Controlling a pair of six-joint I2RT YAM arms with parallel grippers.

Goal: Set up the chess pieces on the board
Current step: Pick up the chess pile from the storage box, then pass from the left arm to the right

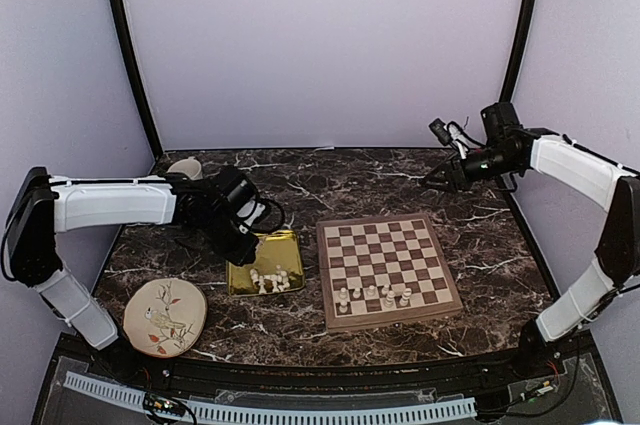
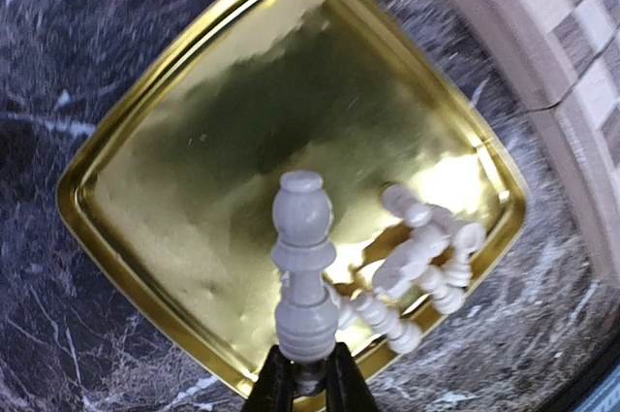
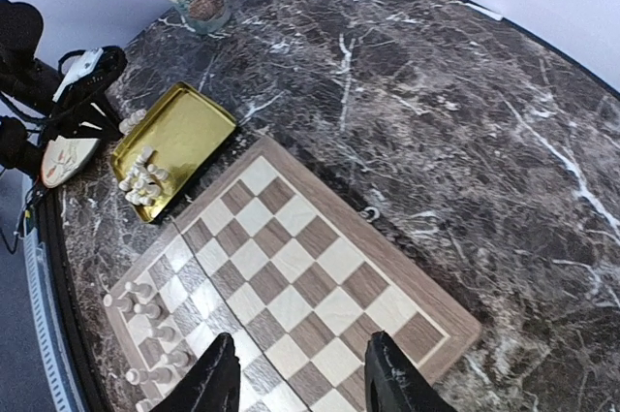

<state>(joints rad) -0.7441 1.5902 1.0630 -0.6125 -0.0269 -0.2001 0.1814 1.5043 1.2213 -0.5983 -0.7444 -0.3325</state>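
Cream chess piece [image 2: 303, 267] tipped sideways, base pinched between left fingers [image 2: 271, 388].

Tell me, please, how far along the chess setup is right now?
Done: several white chessmen stand on the near rows of the chessboard. In hand: the left fingers are shut on one white piece above the gold tray. Left: a heap of pieces lies in that tray; the right fingers hang open and empty, away from them.
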